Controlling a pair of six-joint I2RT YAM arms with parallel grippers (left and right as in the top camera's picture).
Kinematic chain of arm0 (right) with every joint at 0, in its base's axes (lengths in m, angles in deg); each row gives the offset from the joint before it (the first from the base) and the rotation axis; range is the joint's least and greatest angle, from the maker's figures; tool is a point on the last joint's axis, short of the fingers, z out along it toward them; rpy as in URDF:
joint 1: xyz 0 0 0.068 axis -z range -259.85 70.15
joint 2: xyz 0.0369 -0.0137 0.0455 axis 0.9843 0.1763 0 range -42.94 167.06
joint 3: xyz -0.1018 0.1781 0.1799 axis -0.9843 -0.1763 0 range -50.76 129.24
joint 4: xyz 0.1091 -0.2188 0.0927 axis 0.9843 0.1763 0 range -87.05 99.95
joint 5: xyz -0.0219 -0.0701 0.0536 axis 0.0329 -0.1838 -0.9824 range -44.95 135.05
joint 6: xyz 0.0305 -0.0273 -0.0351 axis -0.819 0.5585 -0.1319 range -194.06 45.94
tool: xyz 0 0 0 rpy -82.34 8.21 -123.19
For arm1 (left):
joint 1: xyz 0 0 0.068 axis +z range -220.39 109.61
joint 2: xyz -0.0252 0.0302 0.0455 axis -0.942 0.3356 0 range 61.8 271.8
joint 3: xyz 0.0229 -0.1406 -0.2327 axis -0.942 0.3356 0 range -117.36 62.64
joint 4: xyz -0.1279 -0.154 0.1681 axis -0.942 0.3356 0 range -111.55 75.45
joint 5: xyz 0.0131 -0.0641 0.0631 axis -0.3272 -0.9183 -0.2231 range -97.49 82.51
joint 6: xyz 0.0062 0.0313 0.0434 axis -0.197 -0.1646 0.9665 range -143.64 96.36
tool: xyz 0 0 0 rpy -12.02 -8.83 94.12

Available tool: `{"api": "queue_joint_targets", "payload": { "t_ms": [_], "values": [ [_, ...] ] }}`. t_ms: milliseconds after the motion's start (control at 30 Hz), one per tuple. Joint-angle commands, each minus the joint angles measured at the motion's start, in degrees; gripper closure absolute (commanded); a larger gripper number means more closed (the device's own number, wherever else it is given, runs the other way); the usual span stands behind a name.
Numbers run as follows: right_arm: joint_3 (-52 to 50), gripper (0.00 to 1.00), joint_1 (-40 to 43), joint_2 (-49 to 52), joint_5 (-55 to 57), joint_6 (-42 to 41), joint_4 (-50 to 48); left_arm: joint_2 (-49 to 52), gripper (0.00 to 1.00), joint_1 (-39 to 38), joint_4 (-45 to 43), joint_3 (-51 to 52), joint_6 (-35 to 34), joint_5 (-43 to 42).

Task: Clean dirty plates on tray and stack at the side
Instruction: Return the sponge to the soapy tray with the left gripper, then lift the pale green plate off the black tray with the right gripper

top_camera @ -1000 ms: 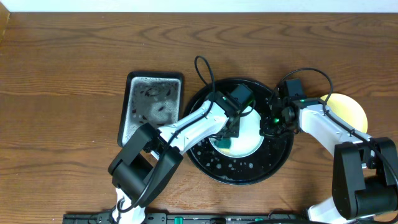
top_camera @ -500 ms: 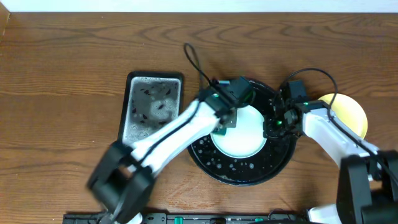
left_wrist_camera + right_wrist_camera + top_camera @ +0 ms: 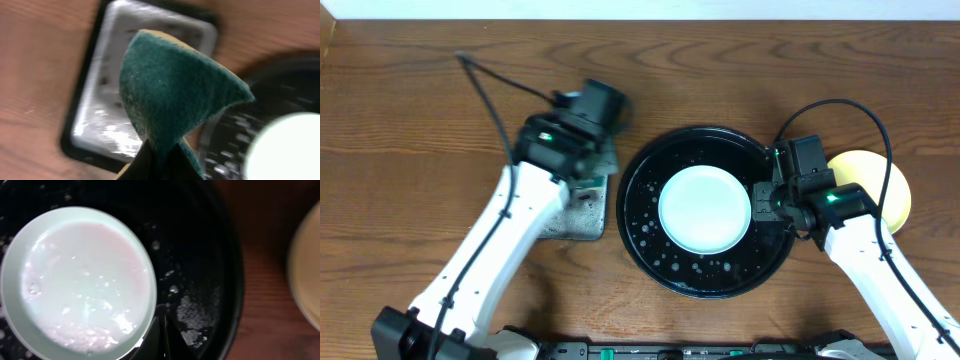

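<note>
One pale mint plate point(image 3: 705, 210) lies wet and soapy in the middle of the large round black tray point(image 3: 650, 245). A pale yellow plate point(image 3: 880, 185) sits on the table just right of the tray. My left gripper point(image 3: 588, 162) is shut on a green sponge point(image 3: 175, 90) and holds it above the small rectangular soapy tray point(image 3: 97, 107). My right gripper point(image 3: 161, 325) is shut, with its tips above the tray near the right rim of the mint plate point(image 3: 85, 280). No other mint plate shows.
The rectangular soapy tray point(image 3: 575, 222) lies left of the round tray, partly hidden under my left arm. Foam and water drops cover the round tray's floor. The yellow plate's edge shows in the right wrist view point(image 3: 307, 270). Cables arc over both wrists.
My left arm has swung left off the mint plate, carrying the sponge to above the soapy tray. The plate is now uncovered. My right gripper has risen from the plate's right rim.
</note>
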State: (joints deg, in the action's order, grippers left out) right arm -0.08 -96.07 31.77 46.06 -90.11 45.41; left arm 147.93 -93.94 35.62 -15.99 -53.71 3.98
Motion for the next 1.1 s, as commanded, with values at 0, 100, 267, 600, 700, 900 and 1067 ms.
{"api": "queue_joint_targets", "payload": {
  "t_ms": [0,100,267,600,700,900,1067],
  "values": [
    [-0.35,0.94,0.48,3.48,-6.75,0.46,-0.28,0.92,0.92,8.13,-3.98,7.37,4.85,-2.29],
    [-0.35,0.88,2.21,7.54,-11.04,0.96,-2.03,1.49,0.93,12.13,-9.55,12.59,8.2,-9.16],
    [-0.35,0.82,6.99,15.63,-20.35,4.17,-5.09,1.55,0.89,15.06,-13.07,15.21,9.94,-11.15],
    [-0.35,0.94,10.38,25.18,-21.46,5.84,-7.54,-5.03,0.53,15.13,-12.5,12.59,10.12,-20.5],
    [-0.31,0.99,10.36,24.5,-21.46,5.86,-8.09,-7.58,0.41,15.13,-11.85,12.59,10.12,-20.5],
    [0.09,0.99,9.79,18.18,-19.41,5.25,-8.35,-10.19,0.28,15.13,-9.51,12.63,10.12,-20.48],
    [0.11,0.99,5.35,7.69,-5.81,3.39,-6.21,-10.05,0.17,15.13,-9.46,12.76,10.12,-20.48]
  ]
}}
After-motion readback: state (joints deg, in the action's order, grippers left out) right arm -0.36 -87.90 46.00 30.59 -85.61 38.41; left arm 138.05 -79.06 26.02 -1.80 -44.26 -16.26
